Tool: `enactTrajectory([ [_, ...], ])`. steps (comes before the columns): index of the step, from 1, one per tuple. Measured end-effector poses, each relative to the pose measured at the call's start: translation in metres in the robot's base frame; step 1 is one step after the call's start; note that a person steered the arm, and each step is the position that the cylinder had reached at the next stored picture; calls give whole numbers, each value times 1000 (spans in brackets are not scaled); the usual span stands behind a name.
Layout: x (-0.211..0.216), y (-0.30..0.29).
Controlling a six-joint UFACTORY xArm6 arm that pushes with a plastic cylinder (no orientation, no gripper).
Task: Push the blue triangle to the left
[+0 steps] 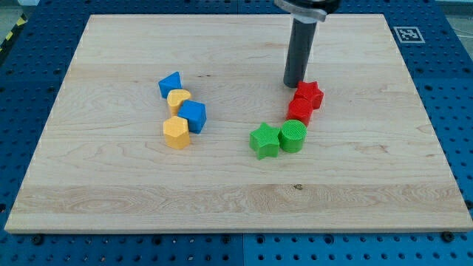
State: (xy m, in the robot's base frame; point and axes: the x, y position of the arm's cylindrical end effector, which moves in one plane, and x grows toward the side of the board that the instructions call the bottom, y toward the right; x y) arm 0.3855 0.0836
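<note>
Camera view: blue triangle (170,83) lies at about nine o'clock from my tip (295,84), well apart across bare board.

No claw fitted; the rod holds nothing, and my tip stands just beside the red star (308,94). The triangle heads a cluster, touching a yellow block (179,99), with a blue cube (194,115) and a yellow hexagon (176,132) toward six o'clock. Judgement: tip is on the correct pushing side; open wooden board (111,59) remains at the triangle's nine o'clock before the edge.

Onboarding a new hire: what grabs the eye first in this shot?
The dark rod dropping from the view's top, my tip just left of the red star. Then two clusters on the wooden board: blue triangle with yellow and blue blocks left of centre, red and green blocks curving right.
</note>
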Motion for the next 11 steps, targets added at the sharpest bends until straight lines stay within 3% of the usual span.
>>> enactTrajectory([
  [7,7,-177],
  [11,7,-196],
])
